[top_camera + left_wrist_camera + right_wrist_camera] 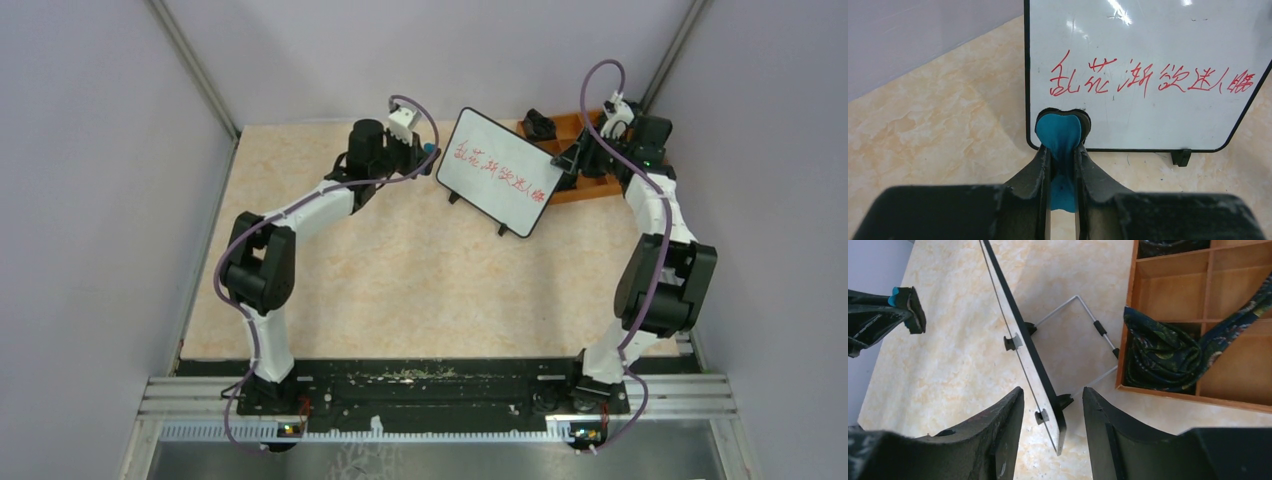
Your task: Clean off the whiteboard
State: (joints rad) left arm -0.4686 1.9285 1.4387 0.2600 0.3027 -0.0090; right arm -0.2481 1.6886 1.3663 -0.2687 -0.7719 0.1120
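Bright, even overhead light. White glare streaks cross the whiteboard (1148, 115) near its top (left wrist view only); shadows on the surface (400, 270) are faint. The left pincer (1062, 150) looks dark and soft up close.

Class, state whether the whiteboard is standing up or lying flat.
Standing: the whiteboard rests on its black feet, a wire stand propping it from behind.

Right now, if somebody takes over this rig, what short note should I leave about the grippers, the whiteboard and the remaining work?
Left gripper: shut on a small blue eraser pad, near the lower left corner of the black-framed rectangular whiteboard.
Right gripper: open, fingers either side of the board's edge, not gripping.
Done: nothing wiped; the red handwriting is whole.
Left: wipe all of it.
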